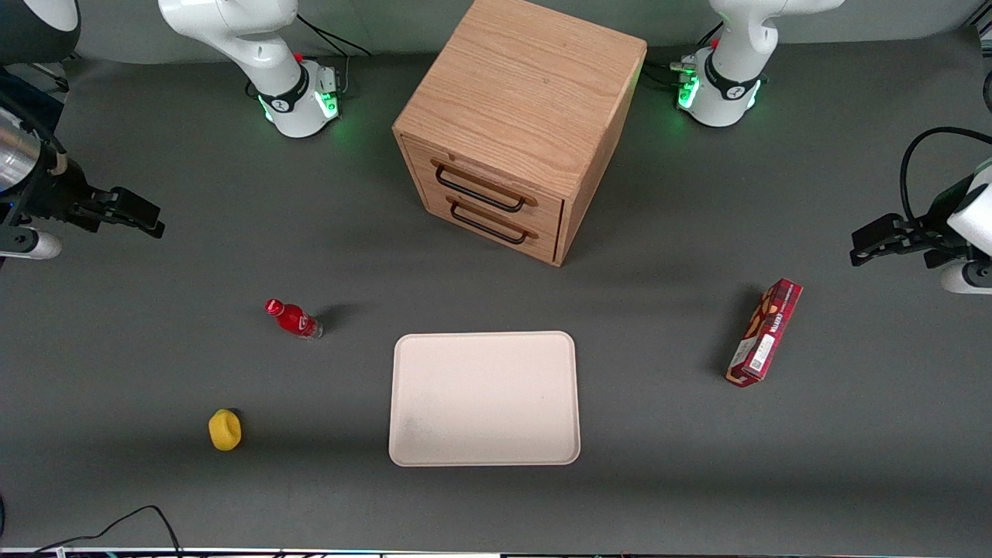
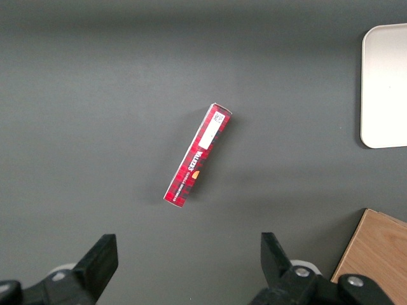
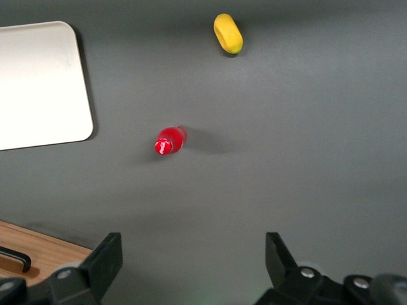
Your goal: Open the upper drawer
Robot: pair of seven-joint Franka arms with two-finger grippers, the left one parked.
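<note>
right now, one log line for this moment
step: approach not begun | upper drawer: shut | gripper: open, holding nothing, high over table toward working arm's end, far from cabinet

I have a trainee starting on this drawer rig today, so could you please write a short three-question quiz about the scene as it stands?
1. True or false: the upper drawer of the cabinet is shut.
2. Which item stands nearest the hand? A) red bottle B) red box C) tray
3. Fill in: the hand's fingers are ____, holding nothing.

Key
1. True: both drawer fronts sit flush, and the hand hangs apart from the black handle, toward the working arm's end of the table.
2. A
3. open
</note>
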